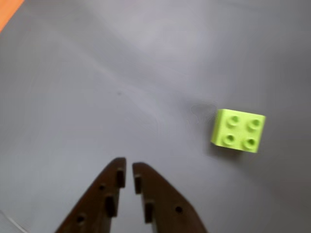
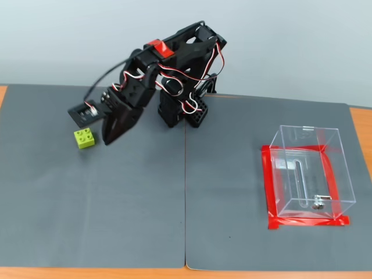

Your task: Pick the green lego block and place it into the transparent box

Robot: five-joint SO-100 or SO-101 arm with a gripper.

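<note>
The green lego block (image 1: 238, 131) lies on the grey mat, studs up, to the right of and beyond my fingertips in the wrist view. In the fixed view the block (image 2: 85, 138) sits at the left of the mat, just left of the gripper tips. My gripper (image 1: 129, 166) (image 2: 108, 139) hovers beside it, jaws nearly together with only a thin slit and nothing between them. The transparent box (image 2: 308, 174) stands far to the right on red tape, and nothing lies inside it.
Two grey mats (image 2: 145, 221) cover the table, meeting at a seam down the middle. The arm's base (image 2: 186, 110) stands at the back centre. Orange table surface (image 1: 7, 12) shows at the mat's edges.
</note>
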